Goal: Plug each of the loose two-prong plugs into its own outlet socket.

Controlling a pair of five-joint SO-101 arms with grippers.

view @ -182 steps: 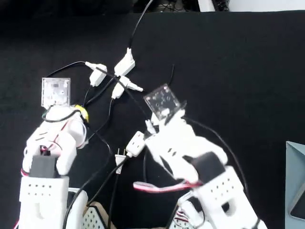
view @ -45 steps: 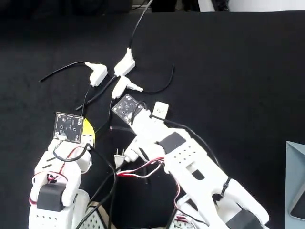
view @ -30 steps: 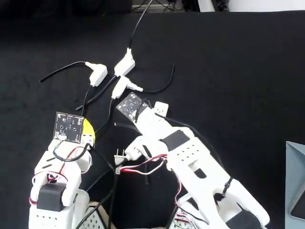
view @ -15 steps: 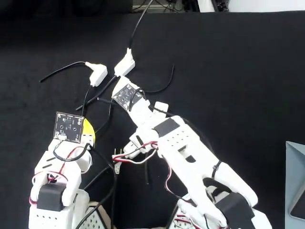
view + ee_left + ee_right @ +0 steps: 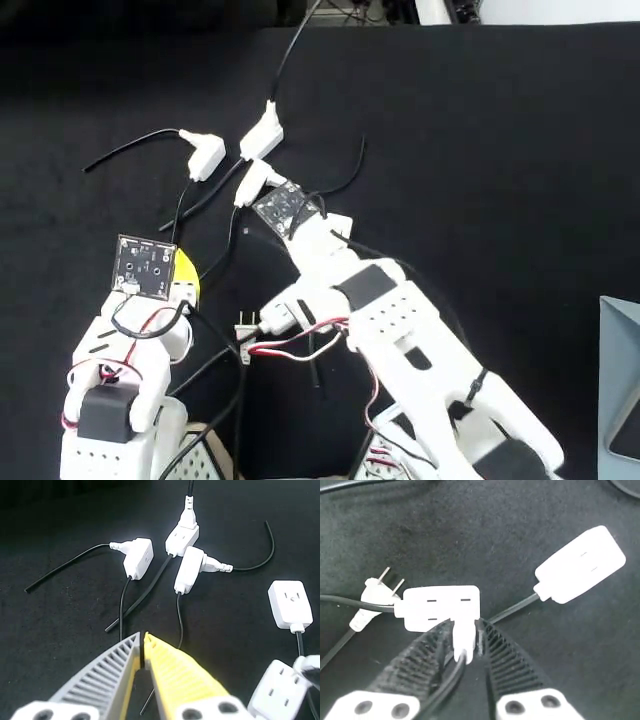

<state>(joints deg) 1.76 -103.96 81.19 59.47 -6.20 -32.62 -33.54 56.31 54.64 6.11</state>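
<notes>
Note white plug clamped at outlet socket's slots by right end effector, toward near edge of tabletop, likely to plug it in, another loose plug just beside. Note left end effector closed, apparently empty.

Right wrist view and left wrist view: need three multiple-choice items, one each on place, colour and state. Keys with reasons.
1. Where is the unheld white two-prong plug?
A) lying on the black cloth beside the white plastic socket block
B) pushed into that block
C) hanging off the table edge

2. Finger colours on the left gripper?
A) both black
B) one grey, one yellow
C) both white

3. State of the right gripper?
A) wide open
B) shut on a white plug at the socket block's slots
C) shut on nothing

1 A: its prongs are bare, clear of the slots.
2 B: grey and yellow ribbed fingers meet at the tips.
3 B: both black fingers press a white plug at the block's slots.
</notes>
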